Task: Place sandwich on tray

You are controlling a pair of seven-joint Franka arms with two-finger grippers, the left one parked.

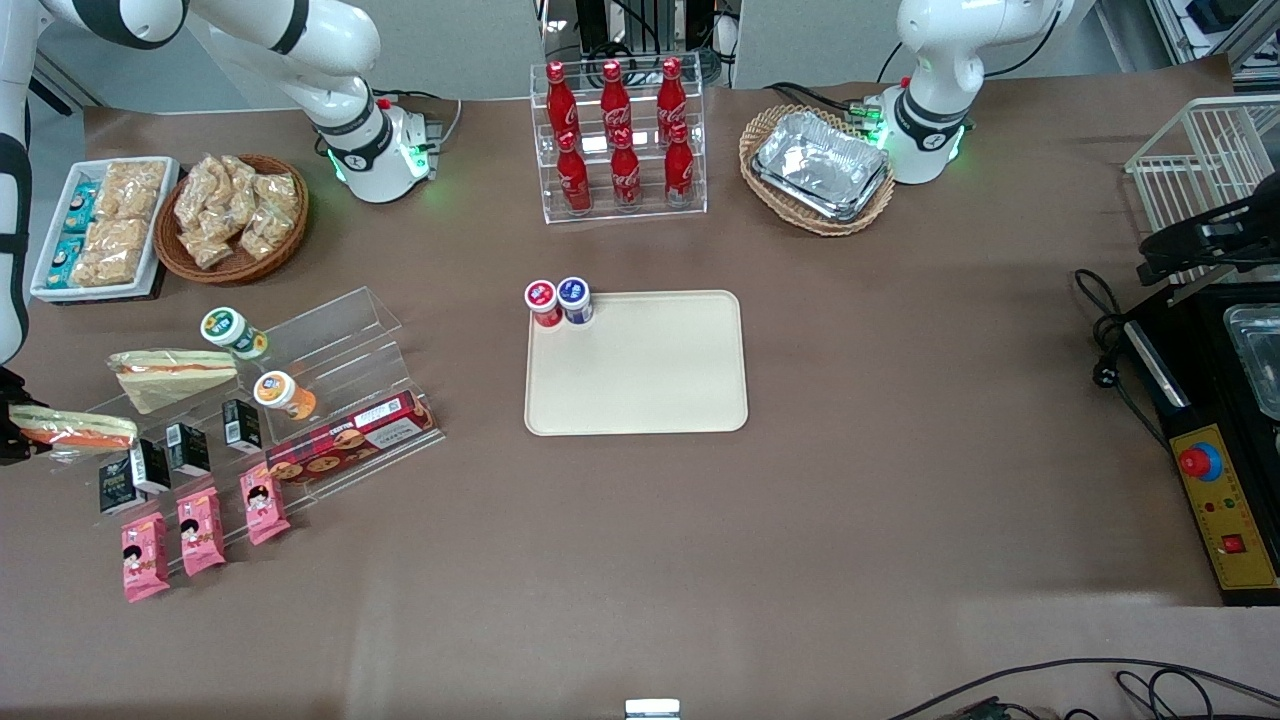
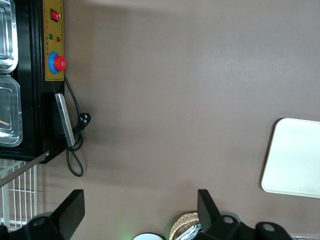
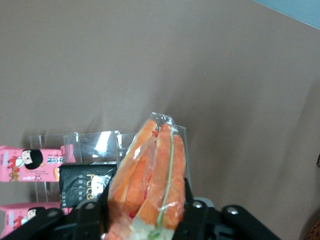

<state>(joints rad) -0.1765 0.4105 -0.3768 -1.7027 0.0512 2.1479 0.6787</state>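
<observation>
The sandwich [image 1: 75, 428] is a clear-wrapped wedge with thick orange and green filling. It rests at the working arm's end of the table, on the clear acrylic display steps [image 1: 300, 400]. My gripper [image 1: 12, 425] is closing on it at the frame edge. In the right wrist view the sandwich [image 3: 150, 175] sits between the black fingers [image 3: 90, 215], still on the steps. The beige tray [image 1: 650, 380] lies flat at the table's middle, well away from the gripper. It also shows in the left wrist view [image 2: 295, 160].
A paler wedge sandwich [image 1: 170, 375], small jars [image 1: 232, 332], black cartons [image 1: 185, 447], a biscuit box [image 1: 350, 435] and pink packets [image 1: 200, 530] sit on and by the steps. Two capped jars [image 1: 560, 300] stand at the tray's corner. A cola rack [image 1: 620, 140] and baskets [image 1: 235, 215] stand farther off.
</observation>
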